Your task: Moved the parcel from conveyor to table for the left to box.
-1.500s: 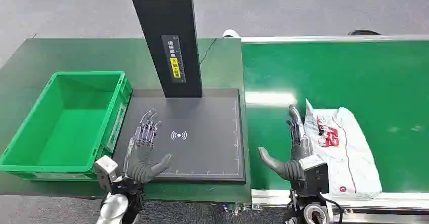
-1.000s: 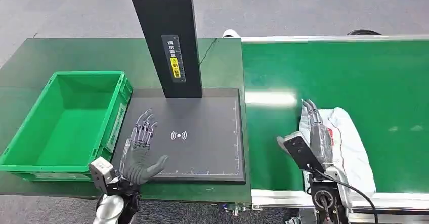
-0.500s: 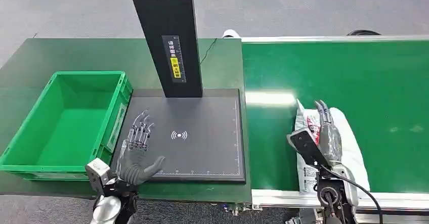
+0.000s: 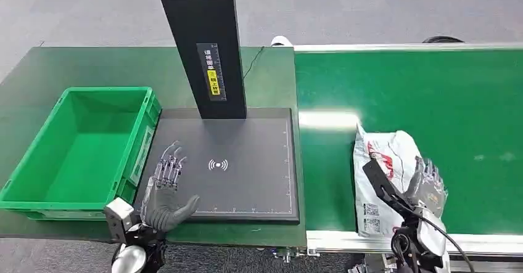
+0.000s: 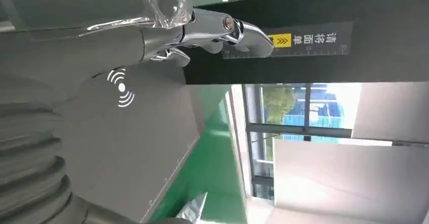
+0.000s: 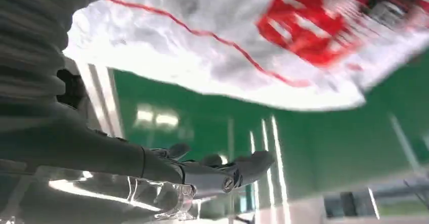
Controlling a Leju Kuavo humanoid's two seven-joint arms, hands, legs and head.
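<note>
The white parcel (image 4: pixel 382 180) lies on the green conveyor (image 4: pixel 444 94), near its front edge, right of the black scanner pad (image 4: pixel 247 174). The right hand (image 4: pixel 422 187) is open at the parcel's right side. The left hand (image 4: pixel 165 190) hovers with fingers spread over the pad's left edge, beside the green box (image 4: pixel 37 168).

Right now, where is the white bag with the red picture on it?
In the head view, the parcel lies on the green conveyor belt on the robot's right, near its front edge, with the right hand at it.
</note>
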